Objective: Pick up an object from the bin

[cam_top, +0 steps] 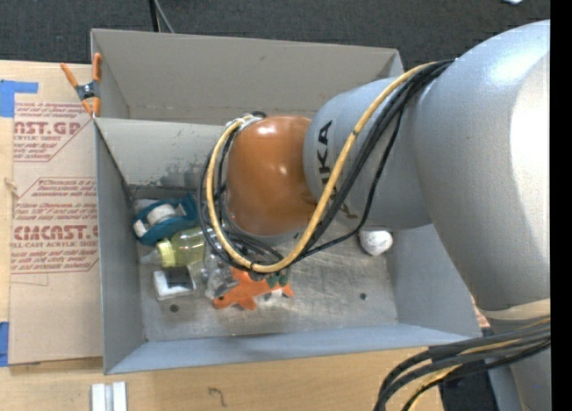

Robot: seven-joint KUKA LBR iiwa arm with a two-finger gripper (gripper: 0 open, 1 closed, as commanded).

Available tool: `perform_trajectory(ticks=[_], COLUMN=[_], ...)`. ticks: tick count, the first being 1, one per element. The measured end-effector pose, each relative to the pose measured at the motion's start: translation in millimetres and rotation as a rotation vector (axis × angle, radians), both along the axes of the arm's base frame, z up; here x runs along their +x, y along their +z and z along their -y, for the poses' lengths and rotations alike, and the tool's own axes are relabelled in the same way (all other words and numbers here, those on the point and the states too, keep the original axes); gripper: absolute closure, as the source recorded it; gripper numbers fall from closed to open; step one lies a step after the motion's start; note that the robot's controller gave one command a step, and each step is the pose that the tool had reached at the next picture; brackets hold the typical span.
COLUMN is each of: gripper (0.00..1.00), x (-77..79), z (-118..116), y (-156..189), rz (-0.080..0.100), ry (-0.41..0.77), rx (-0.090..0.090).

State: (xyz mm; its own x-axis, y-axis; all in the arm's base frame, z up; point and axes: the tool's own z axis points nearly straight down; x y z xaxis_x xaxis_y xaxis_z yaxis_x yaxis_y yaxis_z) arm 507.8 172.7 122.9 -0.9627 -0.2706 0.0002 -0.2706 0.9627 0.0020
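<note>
As the gripper [217,280] — width can't tell — hangs by the small orange plastic toy [243,294], the translucent yellow-green piece [183,245] up-left of it could snag.

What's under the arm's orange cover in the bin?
Poking out at the orange cover's lower edge: a small orange thing, a yellow-green translucent piece and a blue-and-white item to the left. The bin floor directly beneath it is hidden.

You see a small orange plastic piece [243,294] lying on the floor of the bin [268,336], left of its middle; just left of it lie a yellow-green clear item [183,246] and a small white block [172,282]
</note>
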Motion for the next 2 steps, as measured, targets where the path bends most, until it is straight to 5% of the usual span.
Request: perform_trajectory(ticks=[1,2], gripper=[0.0,1.0], x=[0.0,0.0], z=[0.0,0.0], y=[0.0,0.0], rz=[0.0,0.0], ry=[0.0,0.0], rx=[0.0,0.0])
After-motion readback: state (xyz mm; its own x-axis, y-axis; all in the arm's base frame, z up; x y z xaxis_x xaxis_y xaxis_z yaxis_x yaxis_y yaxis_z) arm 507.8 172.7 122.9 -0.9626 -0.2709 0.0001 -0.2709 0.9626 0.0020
